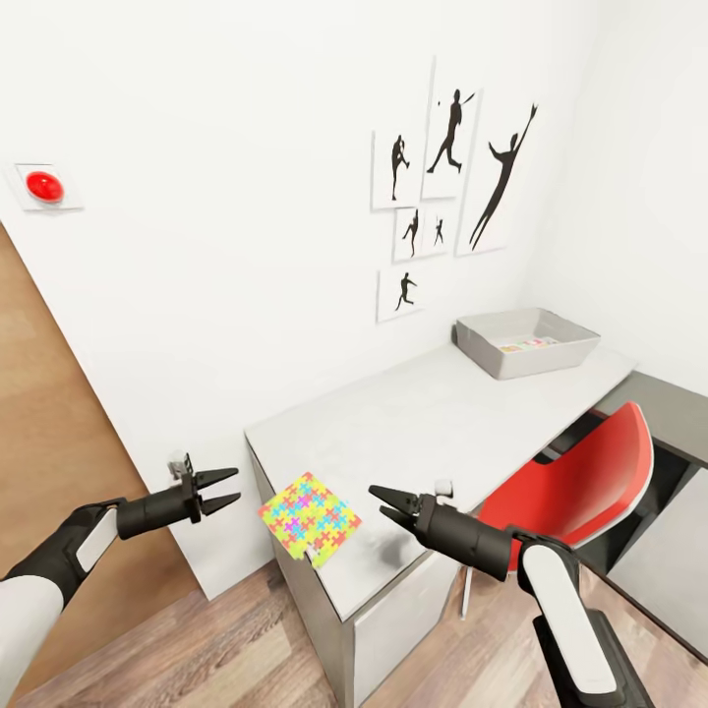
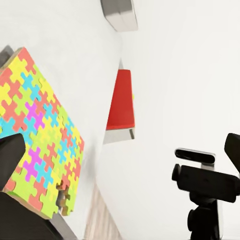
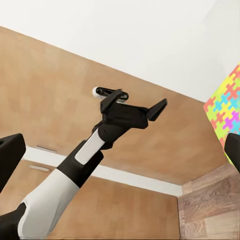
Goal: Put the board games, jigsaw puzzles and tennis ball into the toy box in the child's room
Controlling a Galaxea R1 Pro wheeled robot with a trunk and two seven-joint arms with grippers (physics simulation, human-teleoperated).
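One jigsaw puzzle (image 1: pixel 309 518), a flat box covered in multicolour pieces, lies on the near left corner of the table (image 1: pixel 433 413), slightly over the edge. My left gripper (image 1: pixel 234 487) hovers open off the table's left end, pointing at the puzzle. To the puzzle's right, my right gripper (image 1: pixel 377 500) is open above the tabletop, with nothing between its fingers. The toy box (image 1: pixel 526 339) stands at the far right end by the wall, with a flat colourful box (image 1: pixel 527 345) inside. The left wrist view shows the puzzle (image 2: pixel 37 135) close by. The puzzle's edge (image 3: pixel 225 112) also appears in the right wrist view.
A red chair (image 1: pixel 580 482) is pushed under the table at the right, close to my right forearm. A wooden door (image 1: pixel 59 423) fills the left. Baseball silhouette pictures (image 1: pixel 447 187) hang on the white wall. A lower dark grey section (image 1: pixel 678 413) adjoins the table.
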